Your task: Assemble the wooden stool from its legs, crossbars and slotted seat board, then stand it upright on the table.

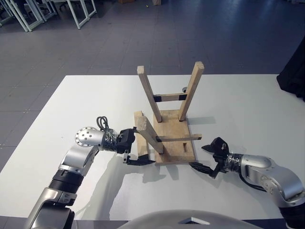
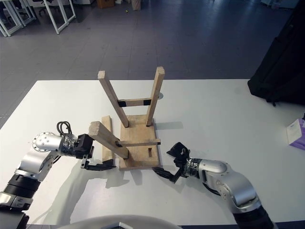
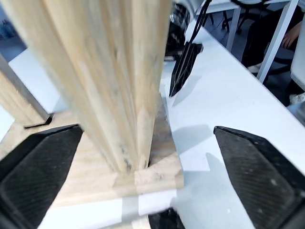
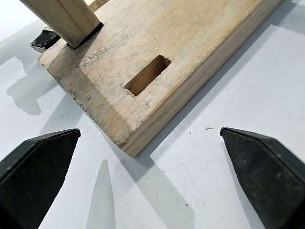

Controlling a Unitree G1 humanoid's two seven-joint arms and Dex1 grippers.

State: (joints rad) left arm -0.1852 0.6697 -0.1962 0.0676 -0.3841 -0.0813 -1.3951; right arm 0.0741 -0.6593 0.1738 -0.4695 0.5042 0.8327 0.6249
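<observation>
The slotted seat board (image 1: 172, 125) lies flat on the white table. Two far legs (image 1: 149, 95) (image 1: 191, 89) stand up from it, joined by a crossbar (image 1: 169, 97). A near-left leg (image 1: 150, 133) leans in its slot, and a crossbar (image 1: 180, 138) runs right from it. One slot (image 4: 147, 75) near the front right corner is empty. Another wooden piece (image 2: 106, 138) lies flat along the board's left edge. My left gripper (image 1: 136, 150) is open at the front left corner, its fingers either side of the leaning leg (image 3: 109, 86). At the front right corner, my right gripper (image 1: 205, 157) is open around nothing.
A small dark round object (image 1: 185, 88) sits on the table behind the stool. A purple and white box (image 2: 298, 133) stands at the table's right edge, with a black drape (image 2: 281, 71) beyond it. Bare tabletop (image 1: 248, 109) stretches to the right and far left.
</observation>
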